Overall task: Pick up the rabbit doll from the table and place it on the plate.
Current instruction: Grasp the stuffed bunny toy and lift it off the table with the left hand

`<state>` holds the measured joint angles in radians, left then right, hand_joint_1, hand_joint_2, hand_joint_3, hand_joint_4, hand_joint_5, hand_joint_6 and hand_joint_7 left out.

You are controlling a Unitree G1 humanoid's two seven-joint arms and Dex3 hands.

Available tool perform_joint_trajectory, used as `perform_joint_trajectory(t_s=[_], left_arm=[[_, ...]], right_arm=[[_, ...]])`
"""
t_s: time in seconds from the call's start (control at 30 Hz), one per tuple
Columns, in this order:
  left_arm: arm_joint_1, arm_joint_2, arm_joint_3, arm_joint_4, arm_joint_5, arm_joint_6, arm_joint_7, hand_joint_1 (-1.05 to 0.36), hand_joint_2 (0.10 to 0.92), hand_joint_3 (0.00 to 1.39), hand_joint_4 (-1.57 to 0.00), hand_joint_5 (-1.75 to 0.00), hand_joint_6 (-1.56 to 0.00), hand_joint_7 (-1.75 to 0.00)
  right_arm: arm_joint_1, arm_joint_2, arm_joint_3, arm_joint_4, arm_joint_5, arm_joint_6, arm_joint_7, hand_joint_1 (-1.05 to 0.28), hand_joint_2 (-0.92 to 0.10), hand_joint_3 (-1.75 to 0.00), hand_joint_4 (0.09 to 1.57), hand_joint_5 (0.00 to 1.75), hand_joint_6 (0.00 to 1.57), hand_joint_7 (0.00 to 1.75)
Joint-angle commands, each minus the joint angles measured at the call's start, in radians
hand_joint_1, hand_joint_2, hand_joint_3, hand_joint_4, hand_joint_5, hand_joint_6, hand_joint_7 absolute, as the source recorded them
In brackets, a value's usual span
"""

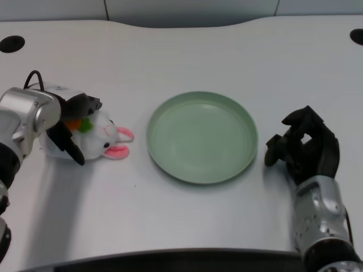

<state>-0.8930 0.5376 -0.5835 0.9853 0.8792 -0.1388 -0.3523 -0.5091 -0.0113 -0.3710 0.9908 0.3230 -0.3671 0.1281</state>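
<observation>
Nearest you, at the lower edge of the head view, a dark strip runs along the front rim of the white surface (pixel 187 226). Start at nine o'clock: your silver left forearm (pixel 25 116) comes in from the left edge, and the left hand (pixel 71 127) sits on the rabbit doll (pixel 102 136). You see black fingers (pixel 72 148) curled down the doll's near side and more over its top, but the hand is still open around the doll's body. You find the doll lying on the surface, white, with an orange and green patch (pixel 79 124) just under the fingers. Its pink ears (pixel 119 144) point toward three o'clock, at the plate. You cannot tell whether the doll is lifted at all; it looks to be resting on the surface.

Move to the centre: the green plate (pixel 170 119) lies flat, round, with a raised rim. It is near the doll's ears but apart from them, a strip of bare surface between.

At the far corners, two dark holes (pixel 11 43) mark the surface.
</observation>
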Motion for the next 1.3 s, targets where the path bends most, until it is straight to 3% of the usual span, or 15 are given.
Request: perform_joint_trajectory(t_s=[0.03,0.3,0.4,0.5,0.6,0.63,0.7,0.77,0.83,0.9,0.93,1.03,1.17,1.23,1.3], left_arm=[[-0.009,-0.017,-0.04,0.066,0.025,-0.015,0.044,-1.0,0.812,0.0,0.0,0.0,-0.07,-0.01],[-0.011,-0.02,-0.126,0.145,0.09,-0.081,0.263,-0.97,0.811,0.0,-0.08,-0.05,-0.13,-0.03],[-0.004,-0.02,-0.131,0.17,0.085,-0.107,0.343,-0.89,0.794,0.0,-0.19,-0.12,-0.23,-0.06],[-0.003,-0.024,-0.136,0.191,0.082,-0.122,0.387,-0.8,0.785,0.0,-0.29,-0.18,-0.35,-0.07],[-0.002,-0.032,-0.137,0.215,0.079,-0.129,0.431,-0.76,0.768,0.0,-0.36,-0.27,-0.45,-0.05],[-0.002,-0.036,-0.138,0.223,0.079,-0.124,0.442,-0.74,0.76,0.0,-0.33,-0.38,-0.48,-0.04],[-0.003,-0.043,-0.144,0.234,0.083,-0.115,0.462,-0.69,0.762,0.0,-0.21,-0.81,-0.6,-0.03],[-0.002,-0.046,-0.144,0.243,0.08,-0.113,0.479,-0.64,0.764,0.0,-0.21,-1.05,-0.7,-0.06],[0.0,-0.046,-0.132,0.25,0.062,-0.124,0.489,-0.56,0.757,0.0,-0.24,-1.27,-0.8,-0.13],[0.003,-0.042,-0.131,0.255,0.056,-0.137,0.514,-0.46,0.746,0.0,-0.34,-1.37,-0.63,-0.71],[0.001,-0.043,-0.145,0.26,0.071,-0.129,0.534,-0.44,0.744,0.0,-0.36,-1.39,-0.58,-0.85],[0.001,-0.044,-0.167,0.273,0.089,-0.128,0.586,-0.43,0.759,0.0,-0.54,-1.42,-0.59,-0.94],[0.012,-0.035,-0.176,0.286,0.093,-0.163,0.705,-0.31,0.732,0.0,-0.76,-1.71,-0.71,-1.13],[0.012,-0.025,-0.188,0.29,0.104,-0.183,0.758,-0.3,0.742,0.0,-0.88,-1.74,-0.8,-1.03],[0.008,-0.021,-0.193,0.295,0.109,-0.193,0.78,-0.31,0.772,0.0,-0.98,-1.74,-0.94,-0.68]], right_arm=[[0.014,0.005,-0.003,-0.015,0.005,0.01,-0.007,-1.05,-0.57,-1.32,1.57,1.48,1.17,1.75],[0.012,0.002,-0.003,-0.015,0.004,0.02,-0.016,-1.05,-0.57,-1.33,1.57,1.49,1.17,1.75],[0.012,0.005,-0.002,-0.015,0.002,0.014,-0.018,-1.05,-0.57,-1.33,1.57,1.49,1.17,1.75],[0.012,0.007,-0.003,-0.019,0.006,0.025,-0.02,-1.05,-0.57,-1.33,1.57,1.49,1.16,1.75],[0.015,0.007,-0.003,-0.02,0.006,0.019,-0.011,-1.05,-0.57,-1.34,1.57,1.49,1.16,1.75],[0.015,0.006,-0.004,-0.019,0.008,0.018,-0.007,-1.05,-0.57,-1.33,1.57,1.49,1.15,1.75],[0.014,0.006,-0.005,-0.018,0.009,0.022,-0.01,-1.05,-0.57,-1.32,1.57,1.48,1.15,1.75],[0.015,0.007,-0.006,-0.021,0.01,0.024,-0.011,-1.05,-0.58,-1.32,1.57,1.46,1.15,1.75],[0.014,0.008,-0.006,-0.018,0.01,0.018,-0.009,-1.05,-0.56,-1.31,1.57,1.46,1.15,1.75],[0.013,0.008,-0.005,-0.017,0.008,0.016,-0.009,-1.05,-0.56,-1.31,1.57,1.46,1.16,1.75],[0.013,0.009,-0.005,-0.018,0.008,0.017,-0.01,-1.05,-0.56,-1.31,1.57,1.46,1.16,1.75],[0.013,0.01,-0.006,-0.022,0.01,0.021,-0.013,-1.05,-0.55,-1.31,1.57,1.47,1.17,1.75],[0.014,0.012,-0.006,-0.026,0.009,0.023,-0.017,-1.05,-0.56,-1.33,1.57,1.47,1.17,1.75],[0.014,0.011,-0.005,-0.025,0.005,0.024,-0.022,-1.05,-0.55,-1.33,1.57,1.47,1.17,1.75],[0.015,0.011,-0.005,-0.026,0.004,0.026,-0.025,-1.05,-0.55,-1.33,1.57,1.47,1.16,1.75]])
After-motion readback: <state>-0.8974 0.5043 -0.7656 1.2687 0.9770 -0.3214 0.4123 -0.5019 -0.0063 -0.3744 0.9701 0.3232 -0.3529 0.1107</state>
